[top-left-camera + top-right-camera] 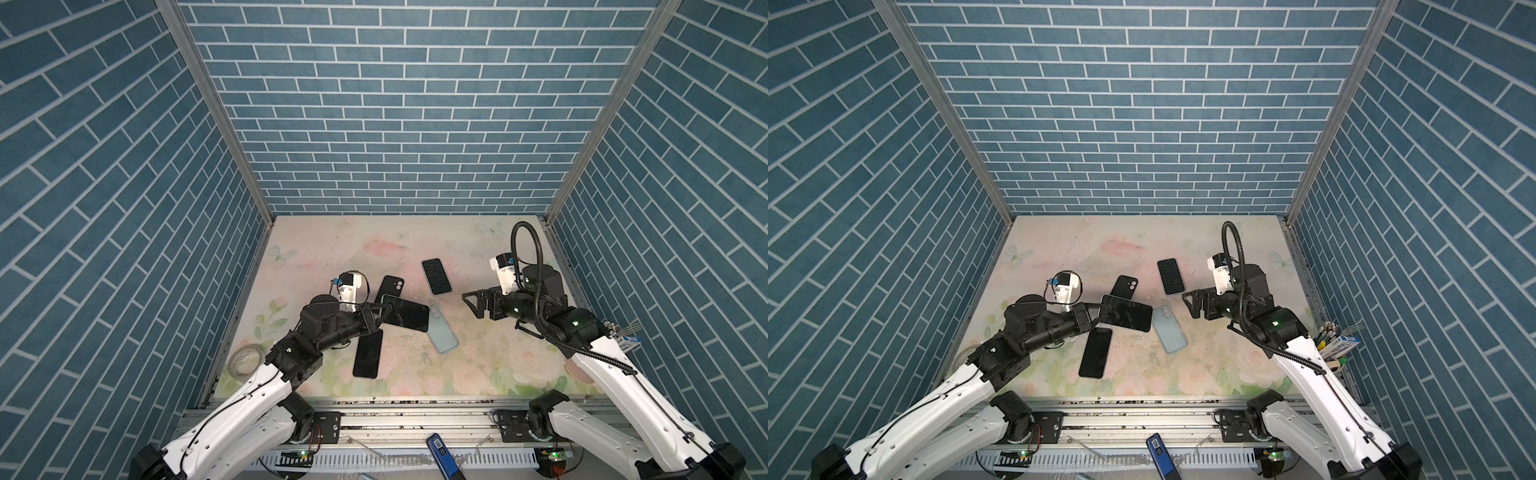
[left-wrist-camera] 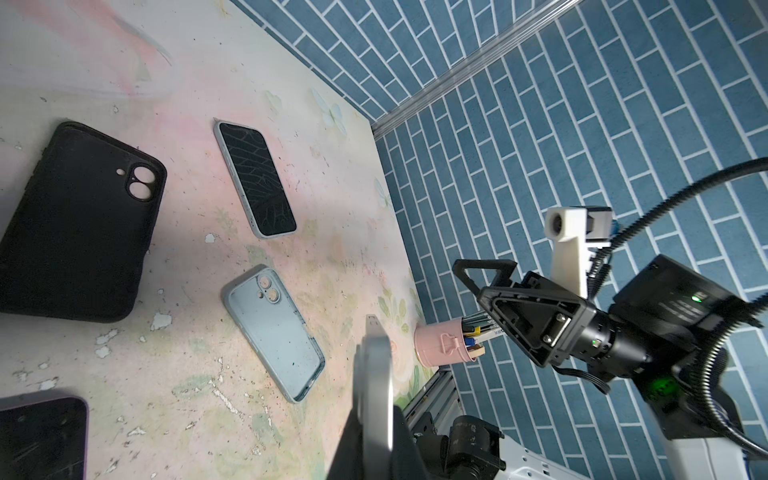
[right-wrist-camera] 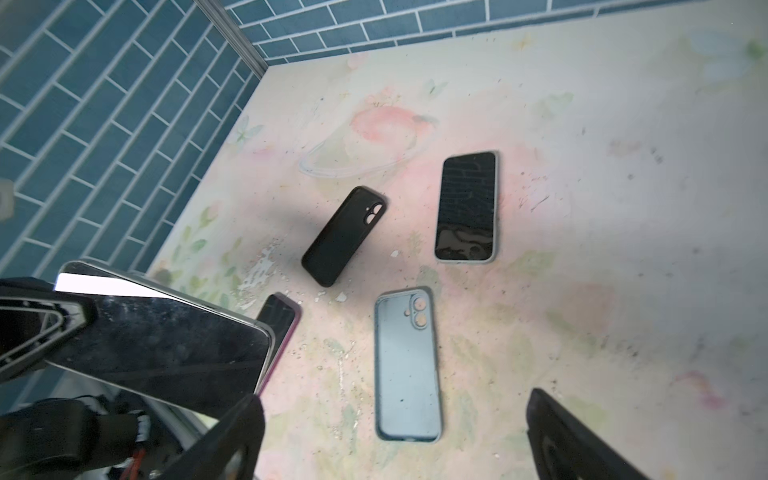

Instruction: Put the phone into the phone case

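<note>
Jaws of the left gripper (image 1: 385, 310) pinch a flat, shiny phone (image 1: 409, 316) above a black case (image 1: 391, 286). Right gripper (image 1: 472, 305) jaws stand wide apart, a smooth blue case (image 1: 444, 338) just past them.

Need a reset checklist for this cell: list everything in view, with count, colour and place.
held phone: 1, black screen, silver edge, lifted above table's left middle
black case: 1, black, table, far left of middle
light blue case: 1, empty, table's middle
cased phone: 1, dark screen, pale case, far middle
purple-edged phone: 1, black screen, near left
tape roll: 1, clear, table's near left corner
pink cup: 1, holds pens, right edge
blue device: 1, front rail
table: 1, pastel floral
left gripper: 1, black, gripping held phone
right gripper: 1, black, open, empty, right side
</note>
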Robot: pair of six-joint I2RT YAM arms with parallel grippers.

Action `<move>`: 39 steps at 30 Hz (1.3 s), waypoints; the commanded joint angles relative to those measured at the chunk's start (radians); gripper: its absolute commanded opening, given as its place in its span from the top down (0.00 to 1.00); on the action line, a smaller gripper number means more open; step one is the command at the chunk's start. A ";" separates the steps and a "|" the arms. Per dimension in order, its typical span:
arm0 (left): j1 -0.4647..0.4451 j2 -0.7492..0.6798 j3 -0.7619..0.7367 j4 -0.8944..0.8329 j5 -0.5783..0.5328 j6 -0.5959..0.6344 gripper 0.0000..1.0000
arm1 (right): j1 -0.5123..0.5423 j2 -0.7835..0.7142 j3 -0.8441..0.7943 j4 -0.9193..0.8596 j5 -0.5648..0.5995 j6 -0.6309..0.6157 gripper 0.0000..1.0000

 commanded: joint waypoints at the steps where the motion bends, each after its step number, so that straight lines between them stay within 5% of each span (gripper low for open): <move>1: 0.007 -0.018 0.013 0.043 0.000 0.006 1.00 | -0.108 0.003 -0.110 0.298 -0.346 0.285 0.07; 4: 0.007 -0.025 0.006 0.074 0.009 -0.017 1.00 | -0.167 0.051 -0.220 0.584 -0.485 0.483 0.12; 11: 0.007 -0.042 -0.018 0.156 0.017 -0.075 1.00 | -0.168 0.107 -0.279 0.693 -0.532 0.549 0.15; 18: 0.007 -0.018 -0.047 0.274 0.020 -0.138 1.00 | -0.165 0.173 -0.374 1.024 -0.584 0.777 0.16; 30: 0.007 0.019 -0.058 0.391 0.028 -0.205 1.00 | -0.091 0.193 -0.359 1.113 -0.602 0.813 0.23; 39: 0.007 0.048 -0.065 0.469 0.037 -0.244 1.00 | 0.019 0.341 -0.345 1.465 -0.627 0.996 0.30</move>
